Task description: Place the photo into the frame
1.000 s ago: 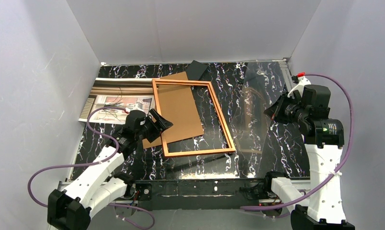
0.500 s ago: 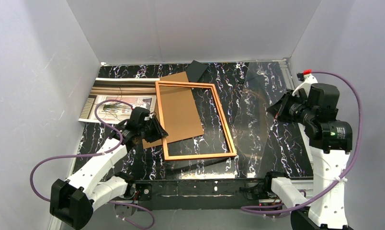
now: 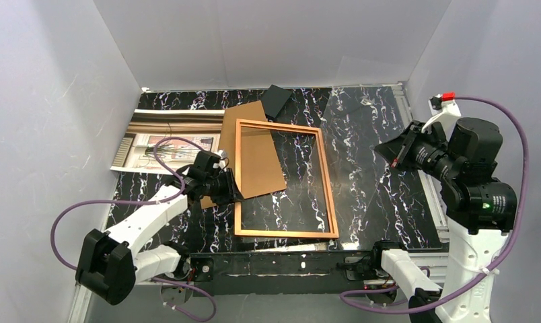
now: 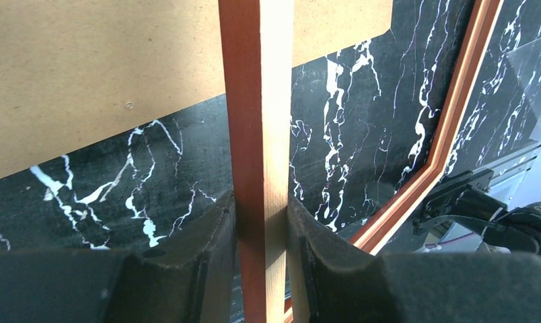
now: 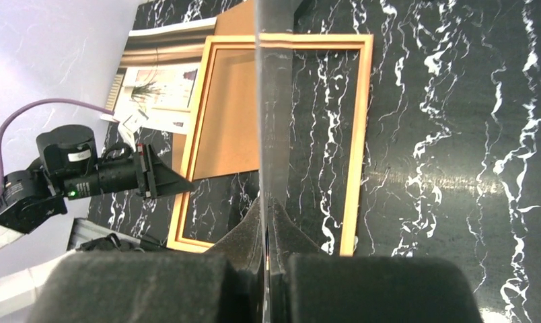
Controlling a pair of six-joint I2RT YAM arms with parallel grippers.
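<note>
Top external view: the frame lies mid-counter with its left rail clamped by the left gripper. The right gripper pinches a clear sheet. The photo rests near the far-left corner, not yet inserted.

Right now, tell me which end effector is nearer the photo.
Left. The left end effector clamps the frame just beside the photo; the right end effector holds the clear sheet on the frame's opposite side.
</note>
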